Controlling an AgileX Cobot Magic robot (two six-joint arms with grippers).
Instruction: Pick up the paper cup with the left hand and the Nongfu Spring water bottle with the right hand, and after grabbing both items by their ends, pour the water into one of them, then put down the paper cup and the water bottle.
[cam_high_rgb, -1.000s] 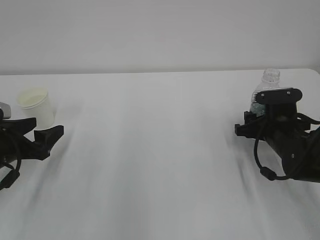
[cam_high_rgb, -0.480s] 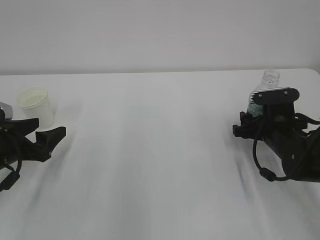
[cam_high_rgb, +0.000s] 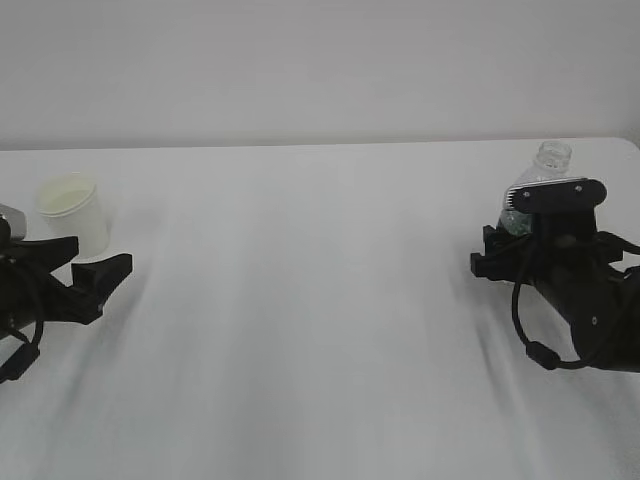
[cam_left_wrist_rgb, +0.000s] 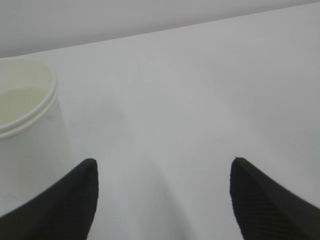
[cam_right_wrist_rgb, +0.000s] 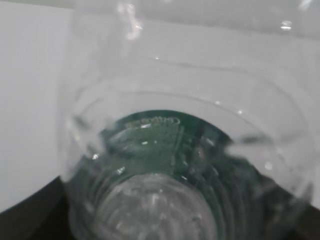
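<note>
paper cup (cam_high_rgb: 72, 212) just beyond left pincer (cam_high_rgb: 88, 262) | bottle (cam_high_rgb: 540, 178) at right pincer (cam_high_rgb: 503, 256)

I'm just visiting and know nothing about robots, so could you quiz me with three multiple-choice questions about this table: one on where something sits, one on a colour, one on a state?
1. Where does the paper cup stand?
A. far left of the table
B. in the middle
C. beside the bottle

2. What colour is the label on the water bottle?
A. red
B. dark green
C. yellow

3. How is the left tool set?
A. shut on the cup
B. open, holding nothing
C. lifting the cup

Answers:
1. A, the exterior view shows it at the left edge, the bottle far right.
2. B, the right wrist view shows green through the clear plastic.
3. B, the left wrist view shows its fingers wide apart with bare table between and the cup off to the side.
</note>
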